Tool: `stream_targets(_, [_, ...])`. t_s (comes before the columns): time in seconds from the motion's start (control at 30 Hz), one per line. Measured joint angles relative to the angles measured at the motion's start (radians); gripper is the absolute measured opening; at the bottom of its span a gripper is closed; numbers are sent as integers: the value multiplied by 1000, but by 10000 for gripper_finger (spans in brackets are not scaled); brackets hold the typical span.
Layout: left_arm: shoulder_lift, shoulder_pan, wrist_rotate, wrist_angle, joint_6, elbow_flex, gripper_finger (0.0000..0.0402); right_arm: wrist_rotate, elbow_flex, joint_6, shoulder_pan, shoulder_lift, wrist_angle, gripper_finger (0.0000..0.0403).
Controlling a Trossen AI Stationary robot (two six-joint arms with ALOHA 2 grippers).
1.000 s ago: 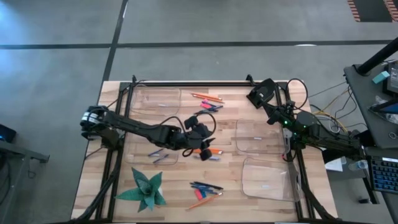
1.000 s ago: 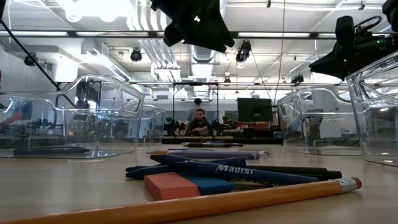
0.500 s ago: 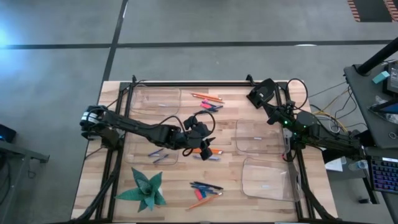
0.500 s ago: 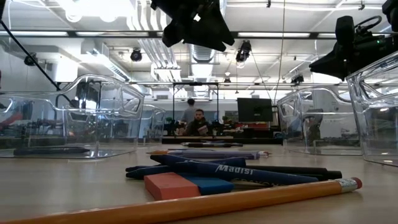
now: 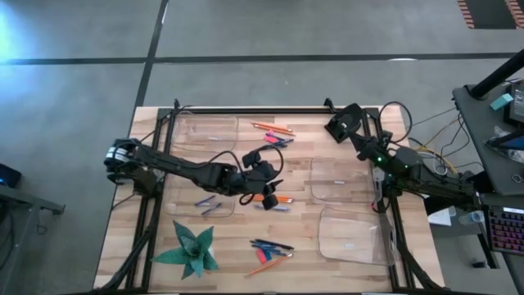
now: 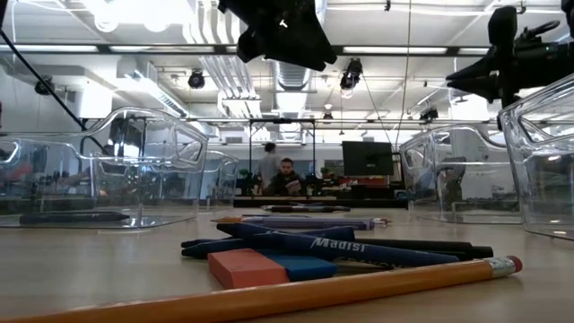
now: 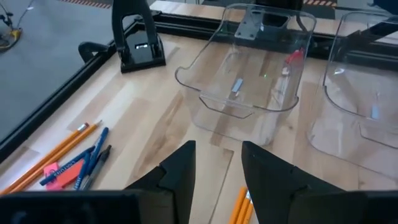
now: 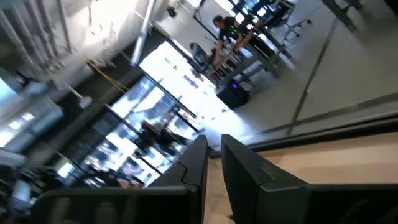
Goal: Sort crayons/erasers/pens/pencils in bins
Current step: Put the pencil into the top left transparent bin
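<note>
Bins (image 5: 343, 179): I see both right-side ones bare; the near-left bin (image 5: 214, 205) holds what may be pens. My left gripper (image 5: 266, 193) hangs spread over centre-table pencils (image 5: 281, 199); right gripper (image 5: 338, 124) rear, fingers nearly together, empty

A smooth grey concrete floor (image 5: 246, 33) crossed by dark seam lines surrounds the light wooden plank counter (image 5: 303, 260). Beyond it, bright strip lights (image 6: 134, 11) and silver ceiling ducts (image 6: 220, 76) hang over a workshop where a black monitor (image 6: 366, 158) stands beside two people (image 6: 280, 172).
</note>
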Motion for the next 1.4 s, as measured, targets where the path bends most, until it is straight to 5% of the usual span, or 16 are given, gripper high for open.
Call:
stream_targets(0.33, [-35,51,-2,-5,1,0,117,62,0,150,0,0,47,38])
stream_targets(0.97, [-106,133,-5,-11,1,-5,117,23,0,79,0,10,57,38])
stream_targets(1.4, [-133,146,-5,-10,1,-5,117,-27,3,-27,0,179,339,38])
